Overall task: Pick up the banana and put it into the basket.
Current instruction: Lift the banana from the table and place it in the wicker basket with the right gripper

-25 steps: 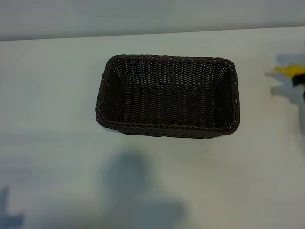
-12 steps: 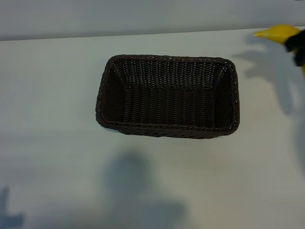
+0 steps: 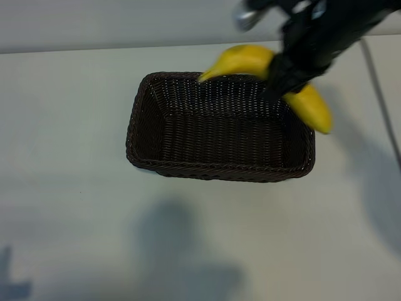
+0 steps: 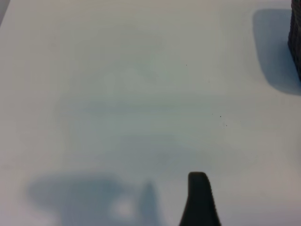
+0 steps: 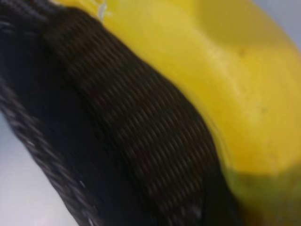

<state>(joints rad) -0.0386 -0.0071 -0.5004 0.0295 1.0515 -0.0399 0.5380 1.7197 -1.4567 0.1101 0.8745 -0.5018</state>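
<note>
Banana (image 3: 250, 59) clamped in right gripper (image 3: 285, 72) above basket (image 3: 135, 135) rim; wrist view banana and basket close-up.

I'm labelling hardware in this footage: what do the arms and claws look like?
The right arm is black and blocky, with a silvery rounded part near its top and a thin dark cable trailing behind. Of the left claw, only one dark, round-tipped finger shows.

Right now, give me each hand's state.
Left hand: open, holding nothing.
Right hand: closed on the banana, above the basket.
</note>
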